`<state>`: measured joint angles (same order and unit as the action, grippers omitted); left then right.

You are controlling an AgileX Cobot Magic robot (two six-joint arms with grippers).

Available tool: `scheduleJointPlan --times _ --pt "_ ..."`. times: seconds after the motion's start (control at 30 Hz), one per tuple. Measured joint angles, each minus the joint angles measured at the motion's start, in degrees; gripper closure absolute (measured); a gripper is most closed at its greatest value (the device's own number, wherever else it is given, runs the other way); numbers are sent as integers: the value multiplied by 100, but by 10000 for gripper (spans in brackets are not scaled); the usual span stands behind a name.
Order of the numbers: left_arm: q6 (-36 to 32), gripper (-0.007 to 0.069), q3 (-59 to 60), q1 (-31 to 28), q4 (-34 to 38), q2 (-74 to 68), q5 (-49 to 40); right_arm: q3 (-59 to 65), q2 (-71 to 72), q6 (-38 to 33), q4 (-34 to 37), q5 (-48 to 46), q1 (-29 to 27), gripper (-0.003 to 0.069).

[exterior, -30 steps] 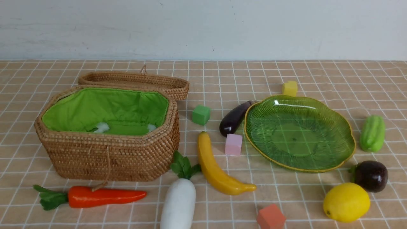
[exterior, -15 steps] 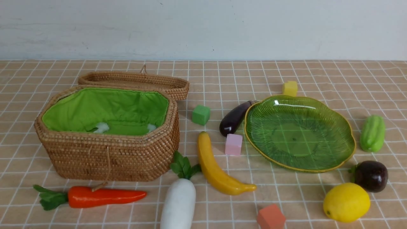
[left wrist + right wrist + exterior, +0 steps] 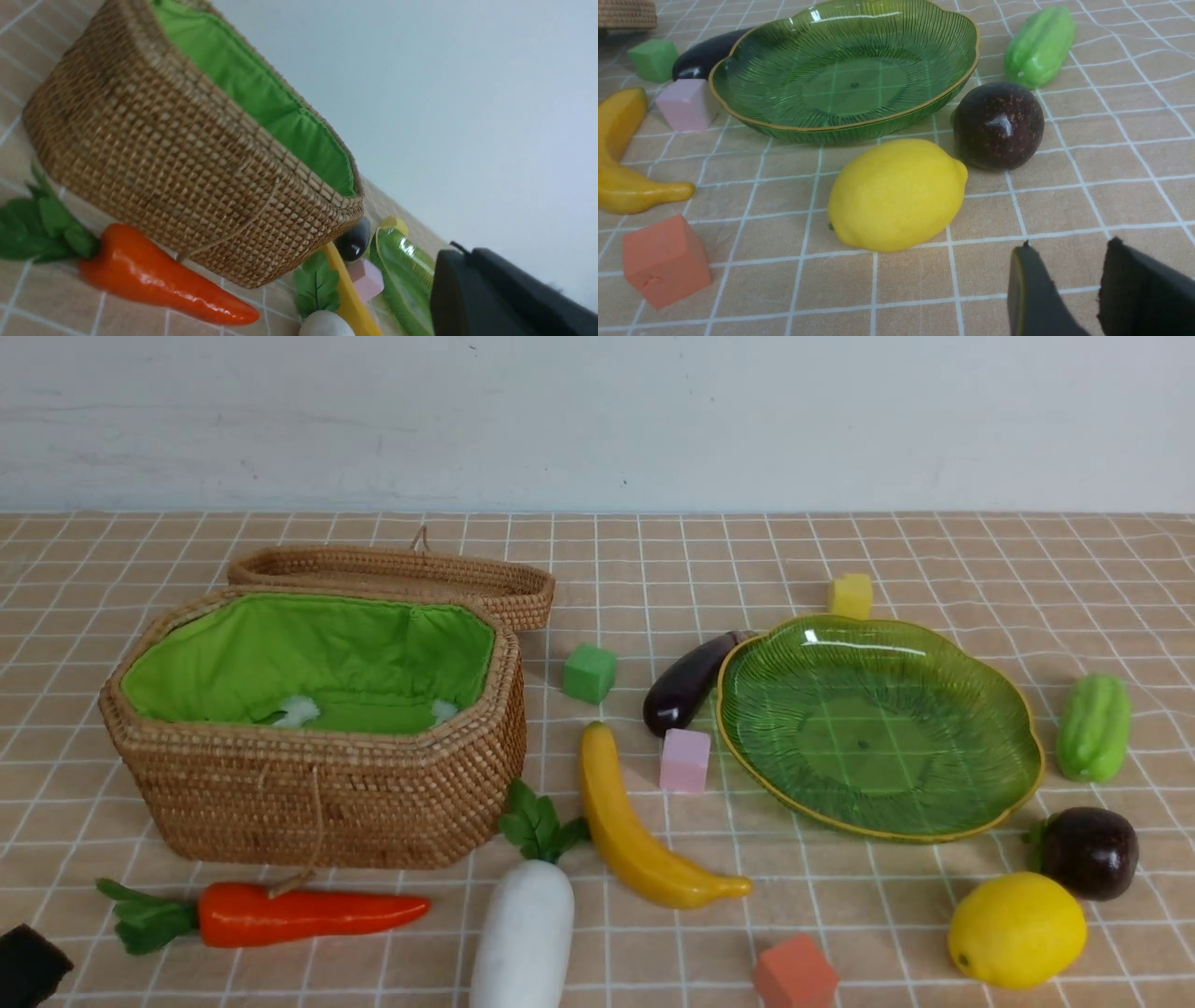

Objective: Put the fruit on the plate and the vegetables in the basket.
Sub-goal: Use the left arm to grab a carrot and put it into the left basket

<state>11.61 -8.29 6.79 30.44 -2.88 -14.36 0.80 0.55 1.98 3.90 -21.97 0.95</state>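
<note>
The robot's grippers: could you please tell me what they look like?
The left gripper shows only as blurred, dark grey-black fingers. The right gripper has two dark, blunt-tipped fingers, one with a thin yellowish edge. Cables or markings cannot be made out.

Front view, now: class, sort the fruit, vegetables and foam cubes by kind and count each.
Fruit: 3 (banana, lemon, round purple fruit)
Vegetables: 4 (carrot, radish, eggplant, gourd)
Cubes: 4 (green, pink, yellow, orange-red)
Total: 11
</note>
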Motion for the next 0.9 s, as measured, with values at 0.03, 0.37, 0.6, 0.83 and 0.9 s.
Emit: scheduleJointPlan --times 0.03,0.37,0.6,0.83,0.9 --pt "-436 637 -314 0 -9 -341 -324 0 0 0 0 0 0 416" --pt "-3244 637 -2165 12 -27 -2928 -2976 65 0 914 953 471 0 418" --pt "-4351 637 -2575 437 2 -3899 -3503 65 0 2021 2420 1260 0 421" --pt "-5291 637 -3013 1490 -808 -5388 -3460 -693 -26 1670 2856 195 289 450" --pt "-5309 635 -3140 1619 -1158 -5751 -3353 -1435 -175 975 2825 -627 573 473"
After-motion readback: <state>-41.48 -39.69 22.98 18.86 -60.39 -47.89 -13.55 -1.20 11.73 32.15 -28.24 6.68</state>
